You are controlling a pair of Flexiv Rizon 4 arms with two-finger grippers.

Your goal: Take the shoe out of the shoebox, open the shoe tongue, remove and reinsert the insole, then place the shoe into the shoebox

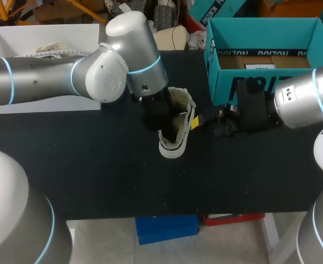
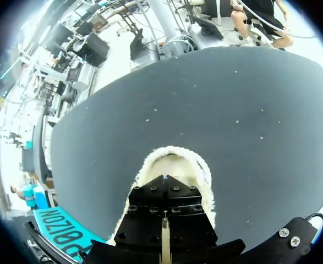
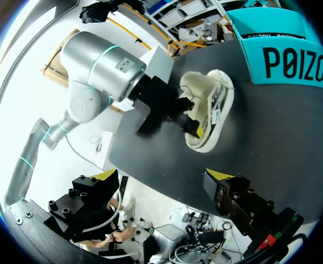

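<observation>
Black table: shoe out, near shoebox. Left gripper sunk inside, shut; right gripper spread apart, nearer shoebox. Might tip or drag unbraced shoe when pulling out.

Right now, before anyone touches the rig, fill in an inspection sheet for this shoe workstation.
Surface: black table.
Job's things: pale shoe mid-table, out of its box; teal shoebox open, at the far right.
Clutter: white box at the far left.
Grippers: left gripper down in the shoe's opening; right gripper open, beside the shoe.
Cables: nothing seen on the table.
Surroundings: people and equipment around the table.
</observation>
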